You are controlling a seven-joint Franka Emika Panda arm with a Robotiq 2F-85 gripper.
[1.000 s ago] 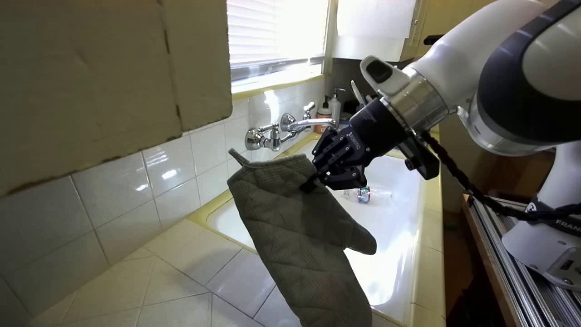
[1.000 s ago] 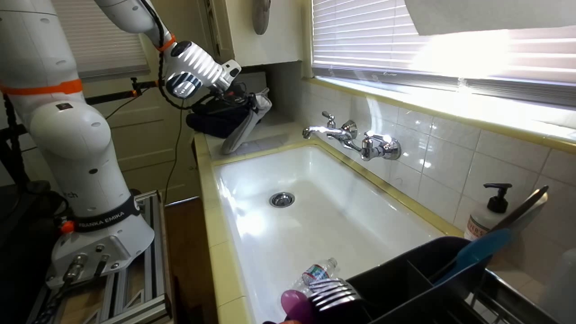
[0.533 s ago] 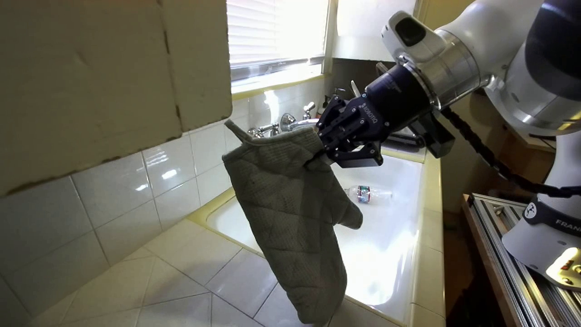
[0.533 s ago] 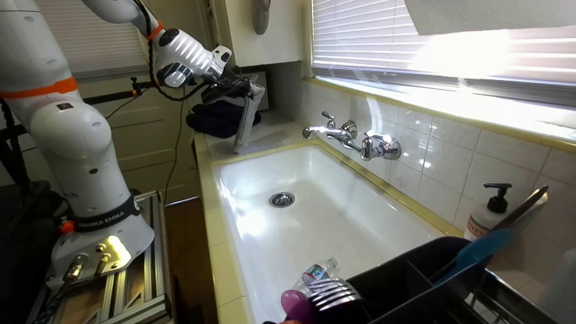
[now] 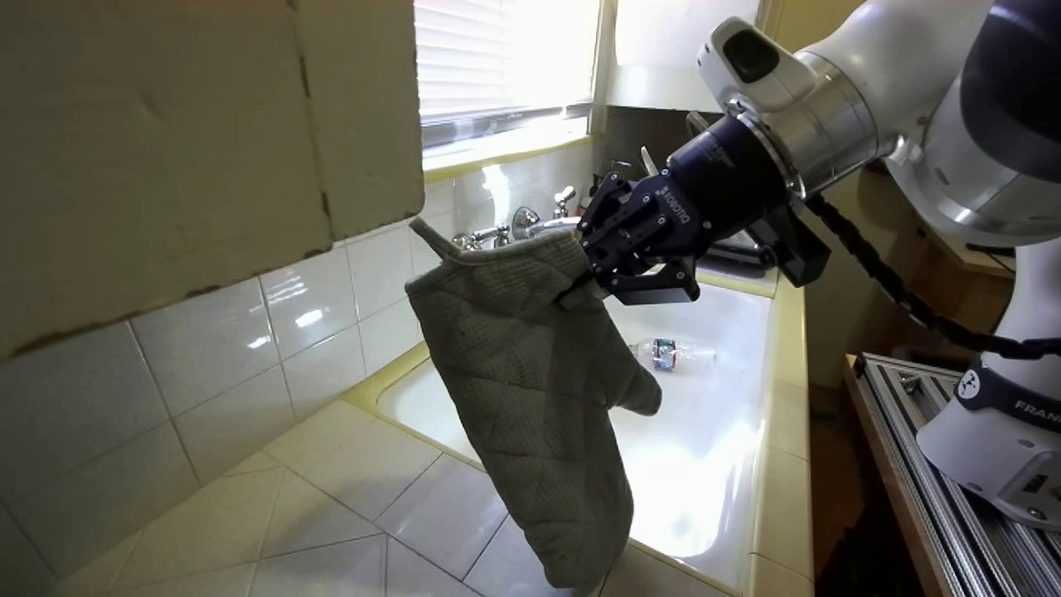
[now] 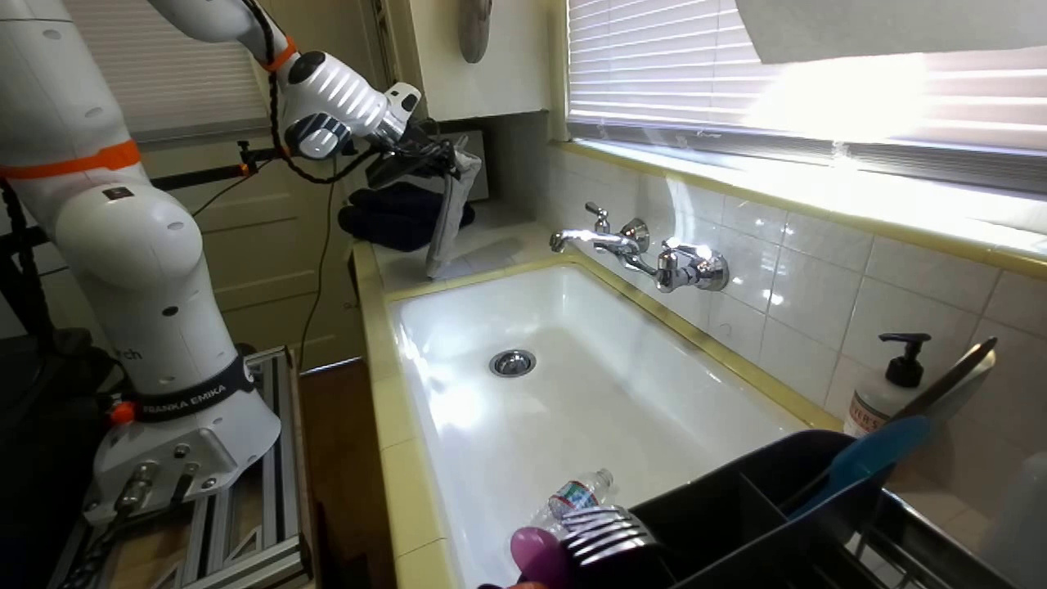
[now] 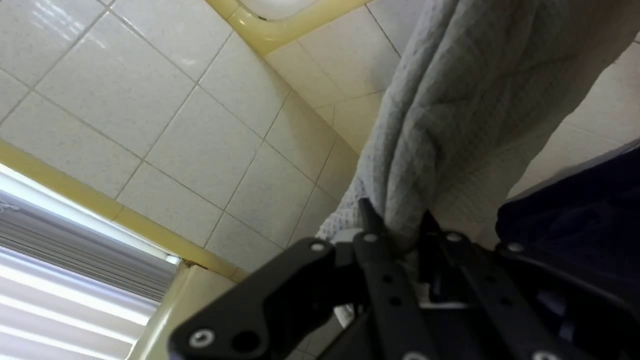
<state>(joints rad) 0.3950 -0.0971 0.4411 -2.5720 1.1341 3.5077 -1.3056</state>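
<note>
In an exterior view I see a white sink, right of centre; a grey oven mitt — mid-frame — hanging cuff-up; at upper centre, my gripper, jaws pinched on the mitt's fabric; and a clear bottle lying in the sink, right of centre.

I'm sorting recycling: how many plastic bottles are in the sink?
1: the clear bottle, lying in the sink, partly behind cutlery in an exterior view; others may be hidden.
</note>
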